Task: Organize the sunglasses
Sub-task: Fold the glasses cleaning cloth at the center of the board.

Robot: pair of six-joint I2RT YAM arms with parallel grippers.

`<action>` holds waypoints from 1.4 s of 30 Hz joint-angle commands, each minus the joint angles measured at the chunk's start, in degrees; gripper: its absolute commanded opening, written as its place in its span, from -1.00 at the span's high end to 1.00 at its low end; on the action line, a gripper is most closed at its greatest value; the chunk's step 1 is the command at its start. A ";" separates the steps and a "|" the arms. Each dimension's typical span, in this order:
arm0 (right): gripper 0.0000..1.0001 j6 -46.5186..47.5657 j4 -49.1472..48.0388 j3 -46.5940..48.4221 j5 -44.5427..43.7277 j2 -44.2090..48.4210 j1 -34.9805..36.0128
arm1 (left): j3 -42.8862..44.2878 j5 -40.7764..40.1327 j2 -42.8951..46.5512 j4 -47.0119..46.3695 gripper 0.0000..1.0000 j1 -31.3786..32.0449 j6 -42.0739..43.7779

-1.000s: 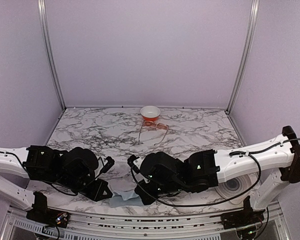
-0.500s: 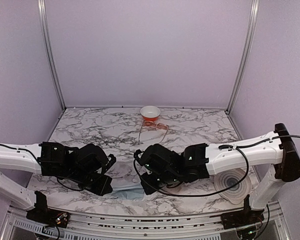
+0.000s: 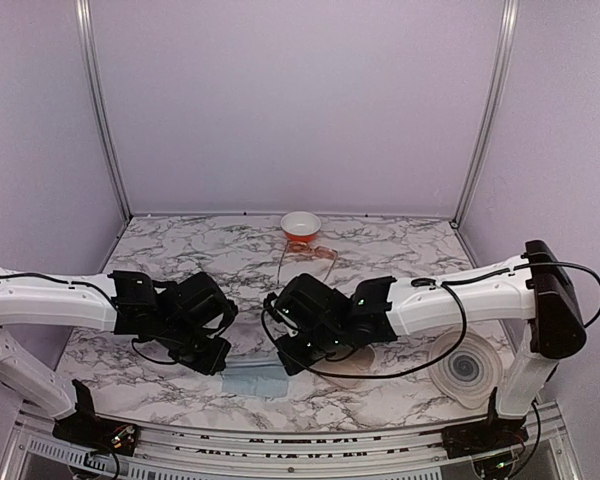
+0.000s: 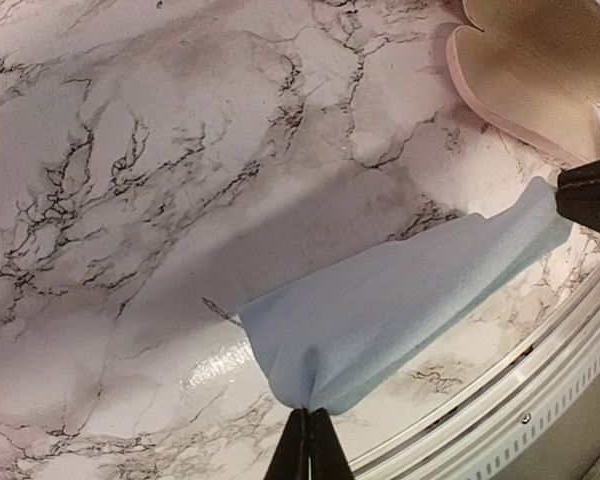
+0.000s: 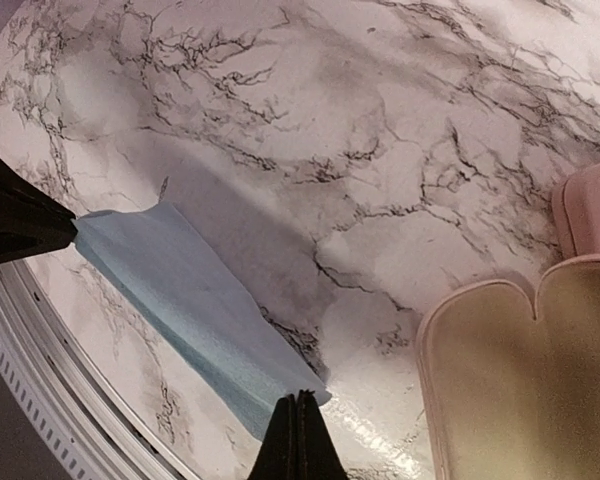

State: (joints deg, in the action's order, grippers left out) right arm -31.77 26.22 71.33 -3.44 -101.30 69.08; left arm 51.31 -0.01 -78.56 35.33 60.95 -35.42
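My left gripper [image 4: 307, 445] and right gripper [image 5: 300, 435] each pinch one end of a blue cloth [image 4: 400, 310] at the near edge of the table [image 3: 180, 262]. The sunglasses [image 3: 318, 253] lie far back, beside a bowl [image 3: 300, 224].

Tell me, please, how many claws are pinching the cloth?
2: the left claw pinches one end of the cloth, the right claw the other.
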 commanded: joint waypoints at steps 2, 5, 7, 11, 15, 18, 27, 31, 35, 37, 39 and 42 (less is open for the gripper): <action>1.00 2.04 0.08 1.93 1.24 -1.13 -2.48 | 1.81 -0.87 -3.18 1.58 1.00 -2.92 5.62; 1.00 2.61 -0.24 1.96 1.99 -1.65 -3.44 | 2.27 -1.04 -4.67 0.52 1.00 -4.04 7.29; 1.00 3.04 -0.30 2.20 2.64 -2.09 -3.89 | 2.74 -0.98 -5.78 -0.06 1.00 -4.50 8.40; 1.00 3.72 -0.08 2.70 3.28 -3.23 -4.25 | 3.50 -0.82 -7.96 -0.86 1.00 -4.91 9.93; 1.00 4.08 -0.09 2.39 4.15 -3.94 -4.30 | 3.48 -0.34 -8.95 -0.94 1.00 -4.99 10.62; 1.00 4.08 -0.11 1.86 4.93 -3.81 -4.30 | 2.96 0.54 -8.97 -0.79 1.00 -4.96 10.88; 1.00 4.02 -1.01 -0.45 8.66 -2.99 -4.07 | 1.38 3.28 -9.03 -1.37 1.00 -4.96 10.41; 1.00 3.37 -0.56 -0.75 8.77 -3.51 -3.29 | 1.01 4.42 -8.89 -1.76 1.00 -4.96 9.94; 1.00 2.74 -0.96 -1.26 8.80 -3.39 -2.67 | 0.19 5.88 -8.61 -2.18 1.00 -4.90 9.80; 1.00 2.53 -1.12 -1.35 8.89 -3.54 -2.37 | -0.20 6.29 -8.90 -2.42 1.00 -4.80 9.76; 1.00 2.50 -1.12 -1.24 8.97 -3.79 -2.06 | -0.56 6.28 -9.21 -2.47 1.00 -4.82 9.76; 1.00 2.42 -0.65 -1.35 8.72 -4.11 -1.84 | -0.92 5.94 -9.15 -2.54 1.00 -4.71 9.60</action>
State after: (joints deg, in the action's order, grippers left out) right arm -28.71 24.88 70.22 5.34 -104.99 66.67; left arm 51.44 5.78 -87.20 32.25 56.36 -25.50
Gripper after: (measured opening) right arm 0.006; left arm 0.006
